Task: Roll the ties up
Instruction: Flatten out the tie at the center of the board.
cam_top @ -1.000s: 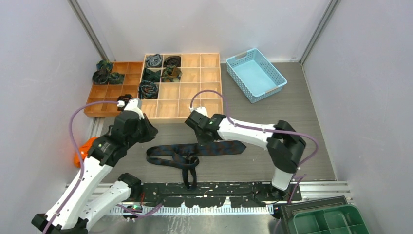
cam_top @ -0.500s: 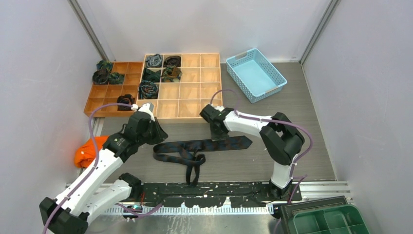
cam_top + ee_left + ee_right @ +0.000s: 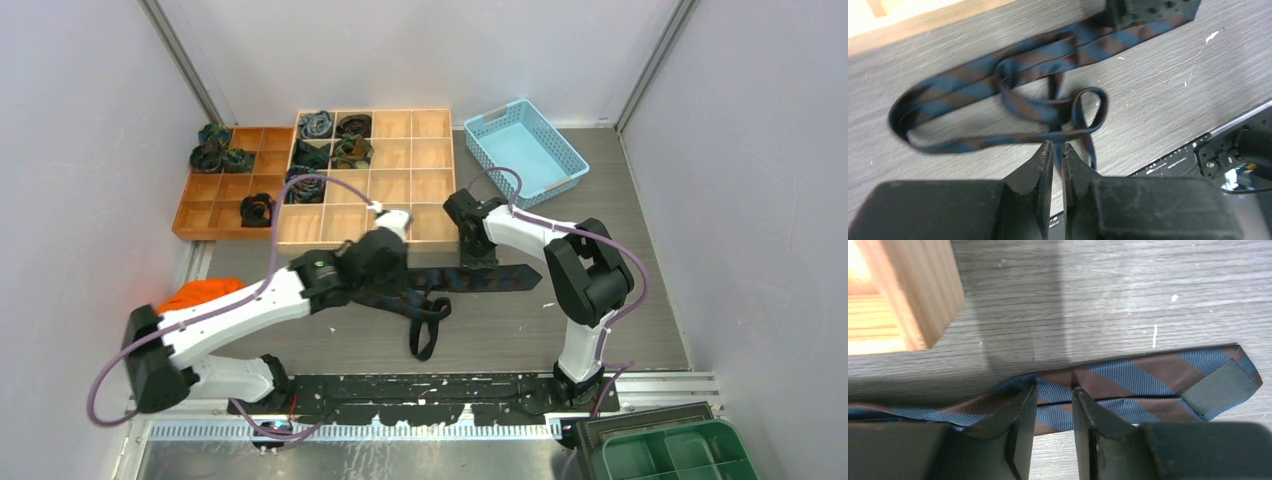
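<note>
A blue and brown striped tie [image 3: 500,278] lies unrolled on the grey table, its wide end to the right and its narrow end in loose loops [image 3: 425,320] near the front. My left gripper [image 3: 402,287] reaches across to the loops. In the left wrist view [image 3: 1057,147] it is almost shut and empty, above the tie [image 3: 1048,105]. My right gripper [image 3: 477,262] is on the tie's wide part. In the right wrist view [image 3: 1054,392] it is slightly open, tips pressing on the tie [image 3: 1158,375], which puckers at the left finger. Several rolled ties [image 3: 305,185] sit in the organizers.
A light wooden grid organizer [image 3: 400,190] and a brown one [image 3: 215,190] stand at the back; its corner [image 3: 913,290] is close to my right gripper. A blue basket [image 3: 525,150] is at the back right. An orange object [image 3: 195,293] lies left. A green bin [image 3: 680,450] is at the front right.
Both grippers moved right and the tie slid right with them. My left arm swung from the left side to the centre. My right gripper moved toward the organizer's corner.
</note>
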`<state>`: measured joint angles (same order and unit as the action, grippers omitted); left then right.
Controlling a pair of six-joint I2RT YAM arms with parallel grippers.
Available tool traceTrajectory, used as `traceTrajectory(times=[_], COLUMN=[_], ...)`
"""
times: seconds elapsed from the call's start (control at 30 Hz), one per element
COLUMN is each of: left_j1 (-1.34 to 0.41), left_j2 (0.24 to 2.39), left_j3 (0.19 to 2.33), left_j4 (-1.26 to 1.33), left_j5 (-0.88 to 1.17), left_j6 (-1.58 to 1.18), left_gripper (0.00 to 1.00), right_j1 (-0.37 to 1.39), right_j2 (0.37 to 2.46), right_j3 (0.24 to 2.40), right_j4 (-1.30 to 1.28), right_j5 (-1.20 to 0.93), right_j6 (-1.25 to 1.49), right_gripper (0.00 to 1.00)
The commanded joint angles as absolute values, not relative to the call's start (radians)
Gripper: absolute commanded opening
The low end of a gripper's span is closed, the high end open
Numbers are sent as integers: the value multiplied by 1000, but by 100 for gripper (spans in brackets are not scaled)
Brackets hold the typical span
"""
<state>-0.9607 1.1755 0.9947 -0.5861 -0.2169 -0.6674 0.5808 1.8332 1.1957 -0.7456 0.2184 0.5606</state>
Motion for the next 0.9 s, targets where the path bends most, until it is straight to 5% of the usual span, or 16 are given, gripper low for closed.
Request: traceTrajectory(times=[0.0,0.23,0.43,0.87], left_j1=[-1113,-1159,-1186,-1186], left_j2=[1354,1455,1428,1486], left_j3=[1148,1146,1075,972], left_j4=[-664,-667,-627,-457], left_j5=[-510,-599,-509,-429], left_j6=[-618,-638,-627,-579], left_gripper=[15,33,62,66], right_j1=[581,551,536,510], right_j2=[1846,1850,1866,1871], right_j3=[1242,1229,1231,1224], right_j4=[-728,-699,-688,-680], right_j5=[154,85,62,55], right_j6=[522,512,497,489], right_gripper=[43,46,56,57])
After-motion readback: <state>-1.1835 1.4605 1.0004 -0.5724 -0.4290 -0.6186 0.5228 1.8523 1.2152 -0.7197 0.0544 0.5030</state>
